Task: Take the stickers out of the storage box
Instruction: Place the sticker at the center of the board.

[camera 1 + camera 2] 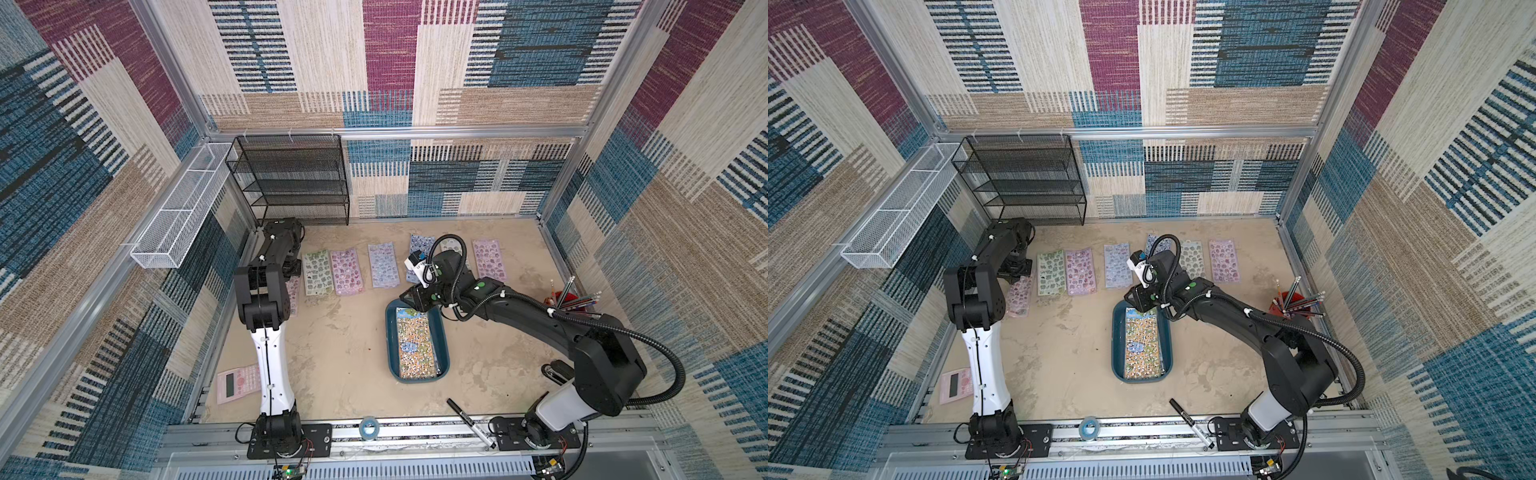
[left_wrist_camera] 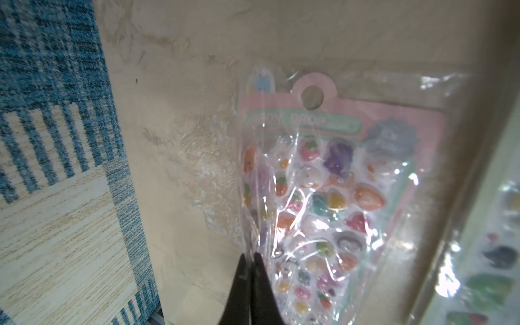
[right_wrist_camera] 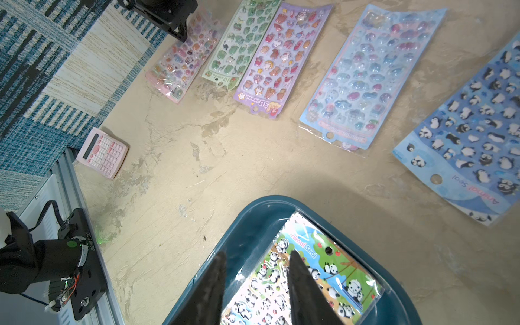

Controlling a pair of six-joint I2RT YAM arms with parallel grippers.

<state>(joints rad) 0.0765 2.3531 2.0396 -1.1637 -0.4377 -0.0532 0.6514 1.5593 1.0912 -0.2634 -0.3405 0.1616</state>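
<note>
The teal storage box (image 1: 390, 345) (image 1: 1117, 345) (image 3: 253, 225) sits mid-table with a panda sticker sheet (image 1: 415, 345) (image 1: 1142, 345) (image 3: 309, 275) lying in it. My right gripper (image 3: 257, 253) hangs open over the box's far end. One finger is above the bare floor, the other above the sheet. Several stickers lie in a row beyond: green (image 1: 318, 272), lilac (image 1: 347, 271), pale blue (image 1: 383, 264), penguin blue (image 3: 464, 126) and lilac (image 1: 489, 259). At the row's left end, my left gripper (image 2: 250, 254) is shut on the wrapper edge of a pink sticker sheet (image 2: 323, 183) (image 1: 293, 297).
A pink calculator (image 1: 237, 384) lies near the left arm's base. A tape roll (image 1: 368, 428) and a marker (image 1: 471, 424) rest on the front rail. A pencil cup (image 1: 569, 297) stands at the right. A black mesh rack (image 1: 291, 178) and a white wire basket (image 1: 183, 208) stand at the back left.
</note>
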